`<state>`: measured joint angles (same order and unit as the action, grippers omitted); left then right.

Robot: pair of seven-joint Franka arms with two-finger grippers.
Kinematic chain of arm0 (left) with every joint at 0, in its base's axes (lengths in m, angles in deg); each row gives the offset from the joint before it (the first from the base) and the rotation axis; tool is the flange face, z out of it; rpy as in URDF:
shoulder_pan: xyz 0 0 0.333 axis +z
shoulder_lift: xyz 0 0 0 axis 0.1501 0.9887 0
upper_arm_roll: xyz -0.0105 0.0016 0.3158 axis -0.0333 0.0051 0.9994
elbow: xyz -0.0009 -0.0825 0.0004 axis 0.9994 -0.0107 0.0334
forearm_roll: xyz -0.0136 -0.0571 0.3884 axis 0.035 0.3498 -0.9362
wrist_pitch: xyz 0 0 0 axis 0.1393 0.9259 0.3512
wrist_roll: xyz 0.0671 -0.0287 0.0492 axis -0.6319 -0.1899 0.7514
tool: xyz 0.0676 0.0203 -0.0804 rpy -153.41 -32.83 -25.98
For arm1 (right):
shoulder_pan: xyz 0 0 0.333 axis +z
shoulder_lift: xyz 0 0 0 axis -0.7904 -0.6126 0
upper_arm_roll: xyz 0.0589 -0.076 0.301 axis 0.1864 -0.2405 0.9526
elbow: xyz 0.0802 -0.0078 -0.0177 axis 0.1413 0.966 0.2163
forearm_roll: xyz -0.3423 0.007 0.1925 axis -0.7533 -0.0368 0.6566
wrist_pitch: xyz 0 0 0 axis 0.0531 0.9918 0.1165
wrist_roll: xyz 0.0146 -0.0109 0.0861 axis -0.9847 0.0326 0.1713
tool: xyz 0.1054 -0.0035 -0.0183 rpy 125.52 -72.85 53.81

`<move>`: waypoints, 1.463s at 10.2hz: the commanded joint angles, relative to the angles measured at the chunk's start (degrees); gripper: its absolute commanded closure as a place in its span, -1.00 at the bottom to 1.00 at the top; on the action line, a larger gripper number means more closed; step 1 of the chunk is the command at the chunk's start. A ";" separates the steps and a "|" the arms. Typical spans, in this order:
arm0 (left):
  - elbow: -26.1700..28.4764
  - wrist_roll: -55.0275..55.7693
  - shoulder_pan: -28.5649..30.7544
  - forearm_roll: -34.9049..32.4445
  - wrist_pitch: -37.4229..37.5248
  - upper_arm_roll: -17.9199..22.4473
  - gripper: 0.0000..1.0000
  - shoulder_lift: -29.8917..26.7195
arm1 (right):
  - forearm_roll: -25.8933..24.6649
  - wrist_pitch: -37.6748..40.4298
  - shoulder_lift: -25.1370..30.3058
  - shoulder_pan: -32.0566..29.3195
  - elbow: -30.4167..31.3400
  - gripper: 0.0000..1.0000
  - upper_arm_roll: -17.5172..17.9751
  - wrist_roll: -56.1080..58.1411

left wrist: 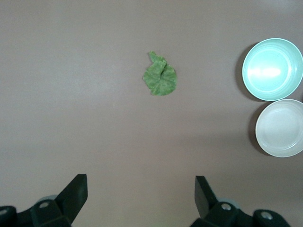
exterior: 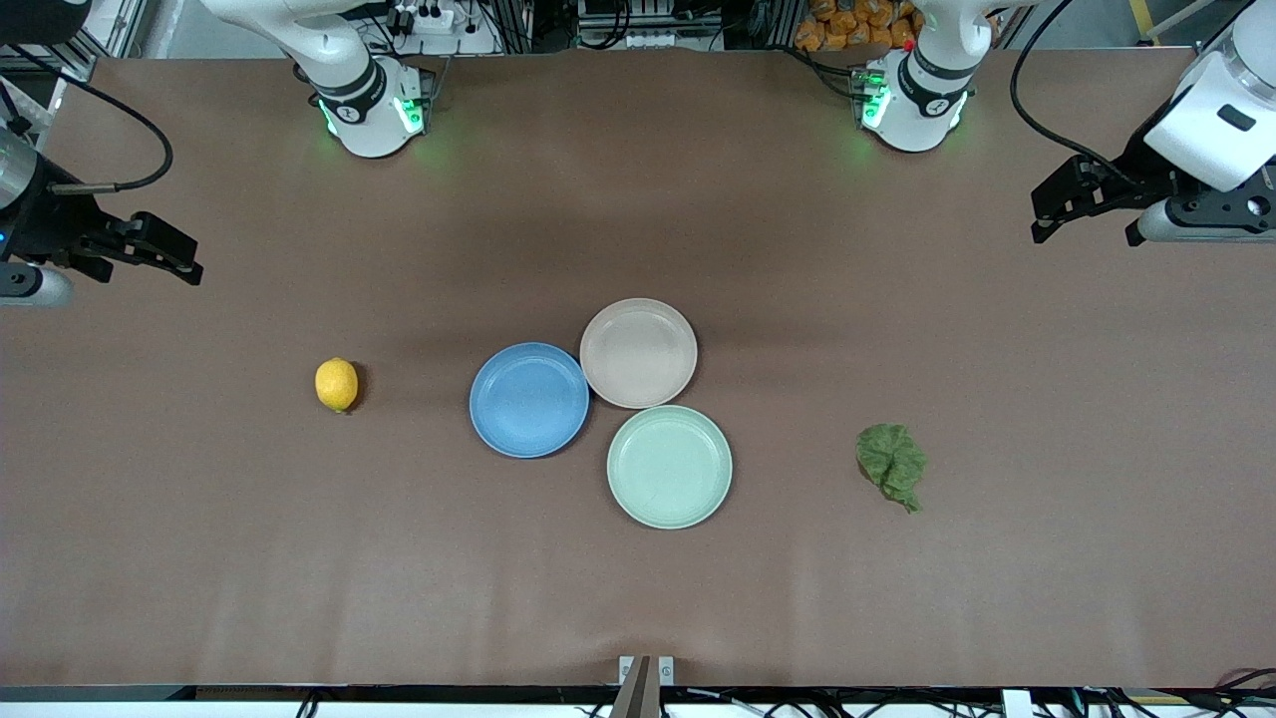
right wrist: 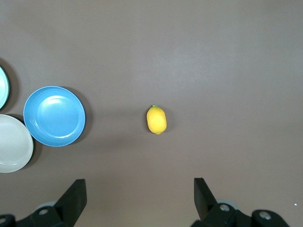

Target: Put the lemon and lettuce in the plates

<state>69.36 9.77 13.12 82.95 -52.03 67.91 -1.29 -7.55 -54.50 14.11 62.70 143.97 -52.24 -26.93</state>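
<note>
The lemon [exterior: 337, 384] lies on the brown table toward the right arm's end; it also shows in the right wrist view [right wrist: 156, 120]. The lettuce [exterior: 891, 463] lies toward the left arm's end and shows in the left wrist view [left wrist: 160, 78]. The blue plate [exterior: 529, 400] and the beige-pink plate [exterior: 638, 352] sit touching at the table's middle, both empty. My right gripper [exterior: 189, 261] is open and empty, high over the table's end, apart from the lemon. My left gripper [exterior: 1039, 221] is open and empty, high over the other end, apart from the lettuce.
A pale mint-green plate [exterior: 669, 466], empty, sits against the beige-pink plate, nearer to the front camera. The arms' bases [exterior: 374, 115] [exterior: 912, 105] stand at the table's back edge. Bare tablecloth surrounds the lemon and the lettuce.
</note>
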 commanded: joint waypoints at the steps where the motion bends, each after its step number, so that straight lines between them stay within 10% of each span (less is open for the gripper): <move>1: 0.05 -0.33 0.17 1.40 0.19 0.10 -1.00 -0.65 | 0.65 0.35 0.00 -0.11 -0.07 -1.00 0.18 -0.12; 15: -3.03 2.22 -1.59 0.61 -7.98 0.10 -1.00 14.63 | 2.15 -7.63 0.00 -1.60 8.69 -1.00 0.09 5.49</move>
<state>67.80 10.89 11.88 83.06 -59.40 67.94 10.76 -6.53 -60.11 13.61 62.10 149.64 -52.37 -24.23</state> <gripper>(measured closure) 0.000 0.000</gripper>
